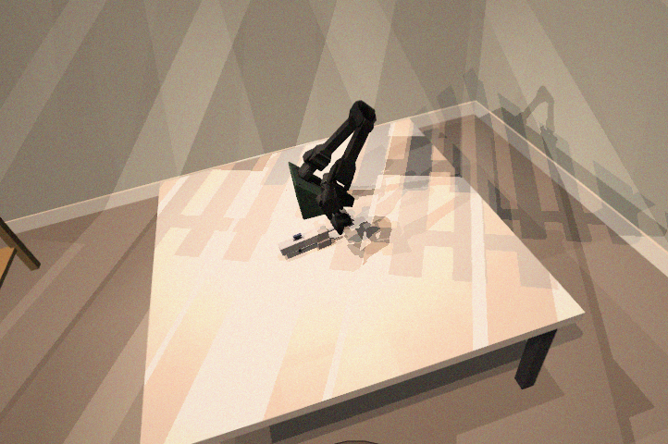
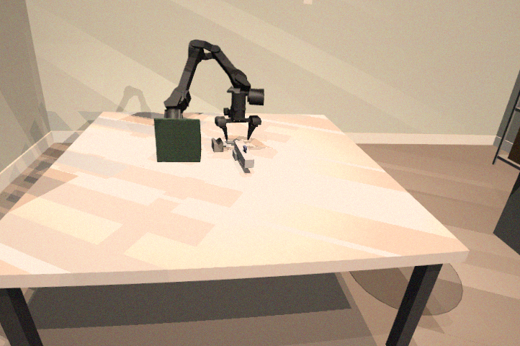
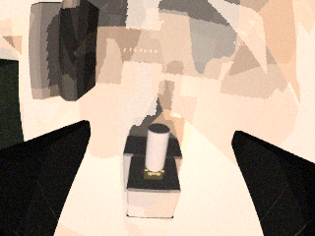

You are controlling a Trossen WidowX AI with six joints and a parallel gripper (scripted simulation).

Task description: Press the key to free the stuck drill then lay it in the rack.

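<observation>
Light-striped counter (image 1: 272, 335) (image 2: 293, 187) (image 3: 103, 197), jaws standing wide with nothing between them

Pale walls (image 1: 135, 93) (image 2: 350, 52) rise behind the counter, crossed by slanting bands of light and shadow. A shelf unit (image 2: 516, 94) stands at the right edge of the exterior view. On the counter, a dark green panel (image 1: 304, 201) (image 2: 178, 140) (image 3: 9, 103) stands upright near the foot of the black arm (image 1: 363, 112) (image 2: 190, 67).

The arm bends over at its elbow and points its jaws down at the counter. They are spread very wide and hold nothing. From the wrist, the two dark, tapering fingers show one on each side of a pale, dark-faced holder (image 1: 303, 244) (image 2: 244, 156) (image 3: 151, 203), with open space between each finger and it. Neither finger touches the holder in that view.

The drill (image 3: 157, 147), a short pale cylinder with a dark end, sticks out of the holder's dark face, above a small yellowish fitting (image 3: 154, 173) in the wrist picture. It lies sideways between the two fingers, ungripped. The small dark blue key (image 1: 297, 236) (image 2: 245, 149) is on the long body of the holder. The grey notched rack (image 2: 217, 144) (image 3: 64, 49) sits apart from the holder, on the green panel's side, and the drill is out of it.
</observation>
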